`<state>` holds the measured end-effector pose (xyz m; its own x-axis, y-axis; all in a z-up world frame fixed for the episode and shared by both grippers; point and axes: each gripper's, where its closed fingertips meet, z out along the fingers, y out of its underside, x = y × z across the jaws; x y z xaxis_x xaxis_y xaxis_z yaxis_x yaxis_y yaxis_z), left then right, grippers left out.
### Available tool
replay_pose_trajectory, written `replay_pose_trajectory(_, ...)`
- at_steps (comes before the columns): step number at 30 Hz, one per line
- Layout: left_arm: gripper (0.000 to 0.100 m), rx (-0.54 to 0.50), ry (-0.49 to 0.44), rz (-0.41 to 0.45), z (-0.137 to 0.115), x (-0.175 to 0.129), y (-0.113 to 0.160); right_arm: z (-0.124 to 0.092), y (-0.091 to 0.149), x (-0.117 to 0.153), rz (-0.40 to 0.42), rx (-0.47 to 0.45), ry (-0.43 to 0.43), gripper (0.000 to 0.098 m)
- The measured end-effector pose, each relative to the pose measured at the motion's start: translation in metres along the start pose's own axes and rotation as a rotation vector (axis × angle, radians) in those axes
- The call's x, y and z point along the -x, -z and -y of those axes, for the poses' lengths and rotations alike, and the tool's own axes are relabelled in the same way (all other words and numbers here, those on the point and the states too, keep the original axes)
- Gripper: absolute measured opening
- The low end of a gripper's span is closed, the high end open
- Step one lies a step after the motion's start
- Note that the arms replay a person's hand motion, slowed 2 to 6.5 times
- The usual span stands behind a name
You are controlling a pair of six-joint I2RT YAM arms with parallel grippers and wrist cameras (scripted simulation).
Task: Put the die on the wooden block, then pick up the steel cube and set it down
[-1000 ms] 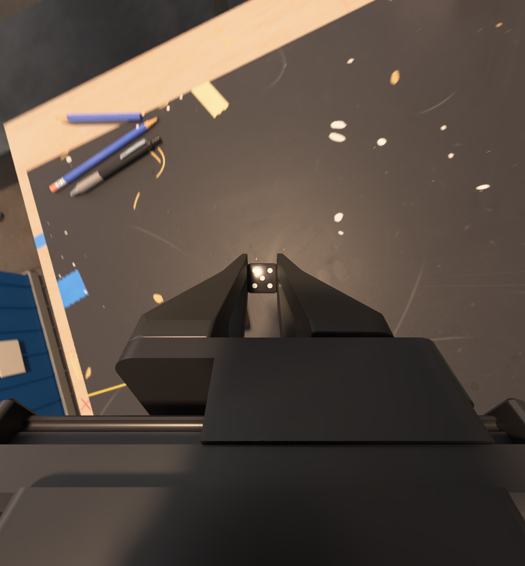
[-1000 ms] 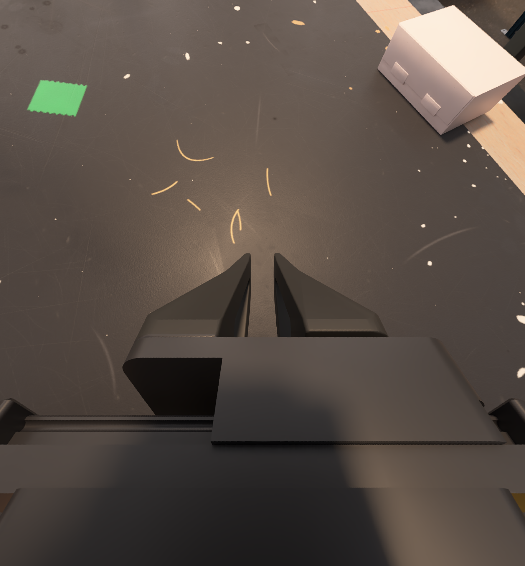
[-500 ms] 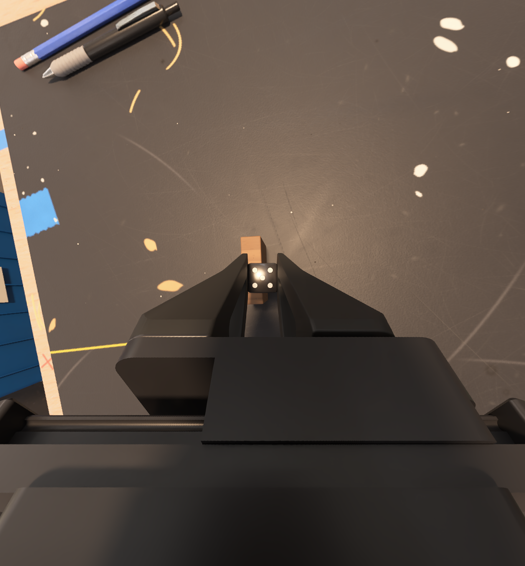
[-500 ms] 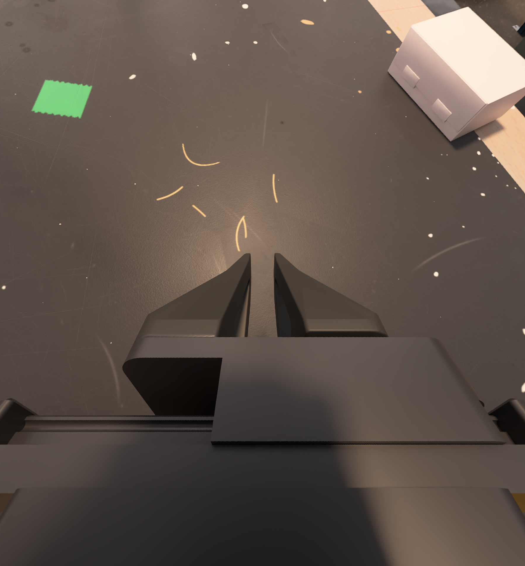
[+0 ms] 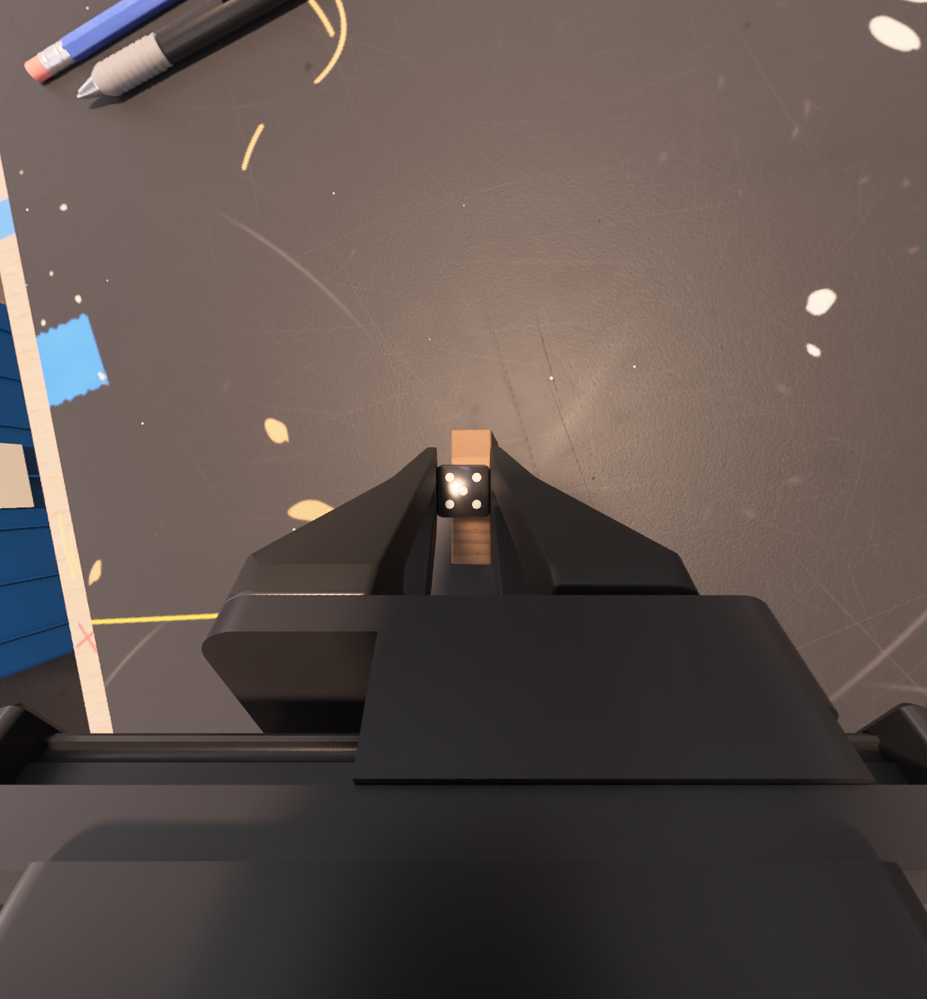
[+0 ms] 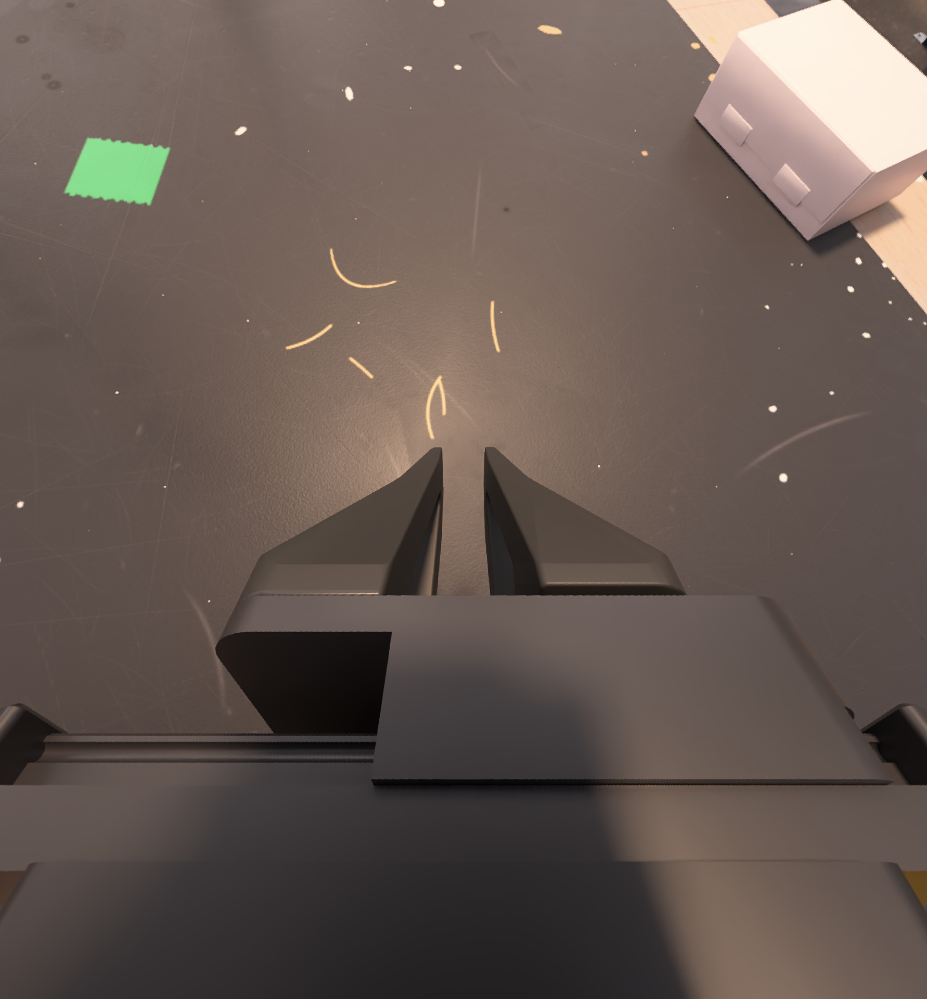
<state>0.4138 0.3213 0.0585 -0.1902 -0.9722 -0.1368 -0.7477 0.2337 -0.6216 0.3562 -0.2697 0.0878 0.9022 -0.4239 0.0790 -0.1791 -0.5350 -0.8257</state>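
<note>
Die point(image 5: 462, 491), one, black with five white pips facing the camera, clamped between the two fingers of the left gripper point(image 5: 462, 459), directly over one wooden block point(image 5: 470, 447)

Wooden block lies on the dark mat point(image 5: 558, 216), showing beyond and beneath the die; contact between die and block cannot be determined. Right gripper point(image 6: 463, 451) holds nothing, its two fingers parted by a narrow gap above the mat. Also present: one blue pencil point(image 5: 91, 39) and one black pen point(image 5: 142, 62) side by side at the far left corner, one blue tape patch point(image 5: 69, 359), one green tape patch point(image 6: 118, 171), one white box point(image 6: 829, 108) with two tabs at the mat's right edge
</note>
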Motion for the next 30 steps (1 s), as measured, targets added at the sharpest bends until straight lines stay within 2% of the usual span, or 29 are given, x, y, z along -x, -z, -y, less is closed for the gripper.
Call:
replay_pose_trajectory(2,0.021,-0.002,0.002,0.007,0.000,0.001,0.000,-0.002,0.001,0.000,-0.002,0.001,-0.006,0.0127)
replay_pose_trajectory(5,0.045,-0.011,0.000,0.015,0.000,0.001,0.002,-0.005,0.002,0.000,-0.005,0.000,-0.014,0.0127)
replay_pose_trajectory(7,0.054,-0.021,-0.004,0.013,0.002,0.000,0.006,-0.007,0.003,0.000,-0.006,-0.001,-0.020,0.0127)
replay_pose_trajectory(8,0.054,-0.027,-0.006,0.012,0.004,-0.001,0.008,-0.008,0.003,0.000,-0.007,-0.002,-0.023,0.0127)
replay_pose_trajectory(11,0.046,-0.045,-0.021,-0.001,0.008,-0.005,0.016,-0.010,0.004,-0.001,-0.008,-0.005,-0.030,0.0127)
replay_pose_trajectory(15,0.048,-0.065,-0.073,-0.057,0.011,-0.018,0.030,-0.012,0.004,-0.001,-0.009,-0.007,-0.033,0.0127)
replay_pose_trajectory(19,0.049,-0.069,-0.167,-0.145,0.007,-0.039,0.046,-0.012,0.004,0.000,-0.009,-0.007,-0.032,0.0127)
replay_pose_trajectory(25,0.052,0.010,-0.348,-0.280,-0.021,-0.071,0.067,-0.013,0.005,0.000,-0.009,-0.006,-0.032,0.0126)
replay_pose_trajectory(30,0.056,0.082,-0.494,-0.344,-0.047,-0.090,0.082,-0.013,0.005,0.000,-0.009,-0.006,-0.033,0.0126)
